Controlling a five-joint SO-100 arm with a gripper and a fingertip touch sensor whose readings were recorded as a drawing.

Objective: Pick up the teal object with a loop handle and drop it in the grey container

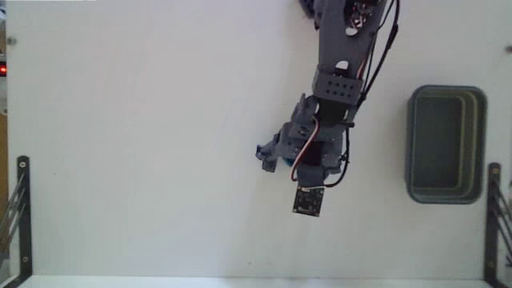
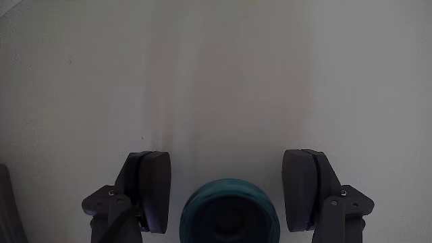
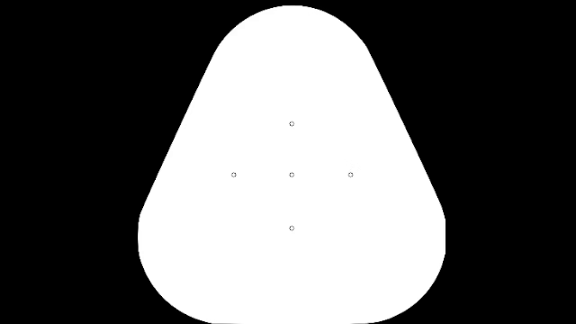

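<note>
In the wrist view the teal object (image 2: pixel 229 212) is a rounded teal-blue piece at the bottom centre, low between the two dark fingers (image 2: pixel 152 189). My gripper (image 2: pixel 228 158) stands open around it, with a narrow dark gap on each side. Its loop handle does not show. In the fixed view only a sliver of the teal object (image 1: pixel 286 162) peeks out under the gripper (image 1: pixel 276 158), near the middle of the white table. The grey container (image 1: pixel 482 144) lies at the right edge, well to the right of the gripper, and nothing shows inside it.
The arm (image 1: pixel 340 72) reaches down from the top of the fixed view. Black metal brackets stand at the lower left (image 1: pixel 20 208) and lower right (image 1: pixel 494 216) table edges. The white table (image 1: pixel 144 144) is bare to the left.
</note>
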